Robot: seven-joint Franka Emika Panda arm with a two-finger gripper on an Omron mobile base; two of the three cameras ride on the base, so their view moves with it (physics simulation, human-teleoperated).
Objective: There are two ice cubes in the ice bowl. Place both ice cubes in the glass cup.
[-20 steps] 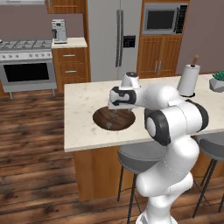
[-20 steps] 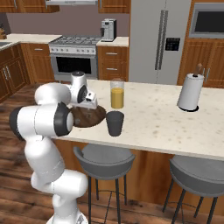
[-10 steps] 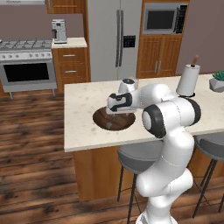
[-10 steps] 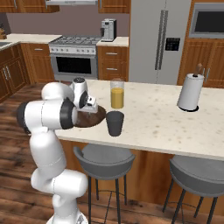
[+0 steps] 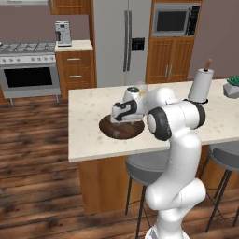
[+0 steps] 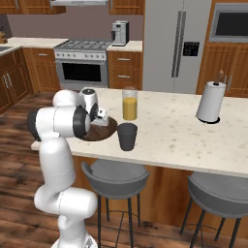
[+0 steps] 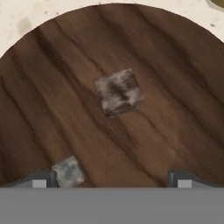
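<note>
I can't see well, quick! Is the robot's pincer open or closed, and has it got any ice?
Pincer: open, holding nothing; both ice cubes lie in the ice bowl.

ice bowl (image 7: 175,87): dark streaky wood, matt | ice cubes (image 7: 118,92): mottled grey, cloudy; counter (image 5: 88,112): pale speckled stone

Glossy white rounded arm (image 5: 179,140), dark joint bands, grey-tipped jaws
</note>
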